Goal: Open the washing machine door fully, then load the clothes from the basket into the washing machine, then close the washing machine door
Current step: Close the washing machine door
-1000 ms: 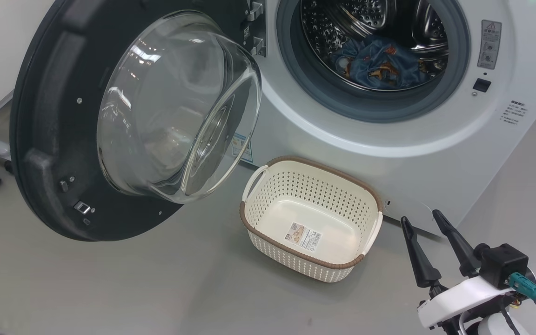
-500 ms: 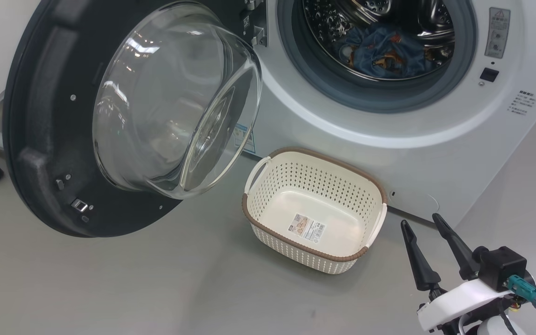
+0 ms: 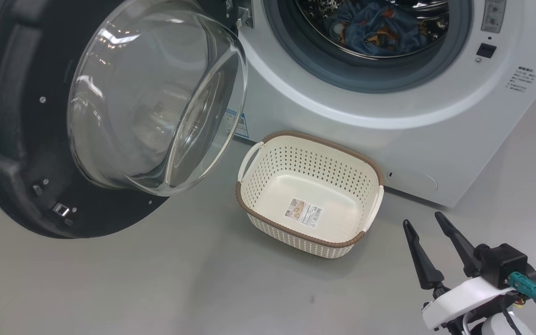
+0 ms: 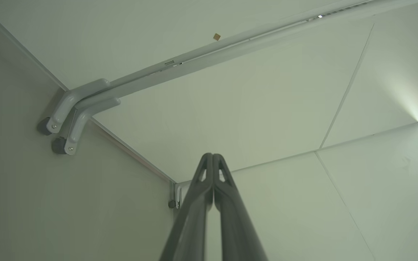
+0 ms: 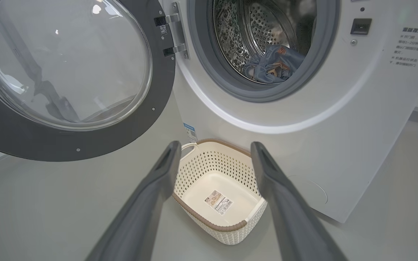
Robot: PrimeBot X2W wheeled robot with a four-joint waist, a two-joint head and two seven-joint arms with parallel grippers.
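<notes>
blue clothes (image 3: pixel 379 28) in drum, basket (image 3: pixel 268 204) w/ sticker

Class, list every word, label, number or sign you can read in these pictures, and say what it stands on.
Nothing reads clearly.
Sticker in the basket: barcode and print, too small.
Blue label low on the washing machine: blurred.
Grey printed lines on its front: too small.
Grey sticker on its front, upper right: unreadable.

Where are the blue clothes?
Near the head view's top, the clothes lie inside the washing machine, in its drum behind the grey seal, above the basket.
</notes>
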